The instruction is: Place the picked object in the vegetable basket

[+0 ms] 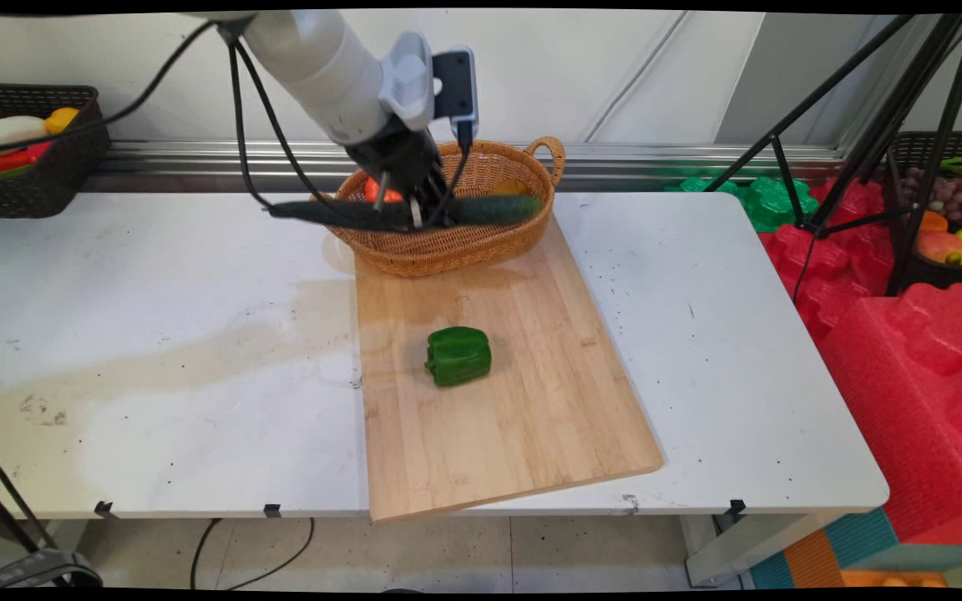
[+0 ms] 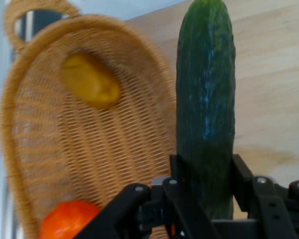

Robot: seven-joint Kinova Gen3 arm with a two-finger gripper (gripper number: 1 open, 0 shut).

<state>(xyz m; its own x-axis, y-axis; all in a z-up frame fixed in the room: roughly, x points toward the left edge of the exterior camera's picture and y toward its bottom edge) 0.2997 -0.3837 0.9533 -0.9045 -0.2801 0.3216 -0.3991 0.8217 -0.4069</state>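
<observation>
gripper [image 2: 207, 186] is pinching a cucumber [image 1: 493, 209], holding it level over the near rim of the wicker basket [image 1: 448, 246] at 12 o'clock on the cutting board [image 1: 514, 401]; green pepper [image 1: 458, 356] sits mid-board, at 6 o'clock from the basket

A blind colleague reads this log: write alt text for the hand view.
The gripper is shut on a dark green cucumber that runs up the frame above a wooden cutting board. To its left lies a wicker basket holding a yellow fruit and an orange one.
</observation>
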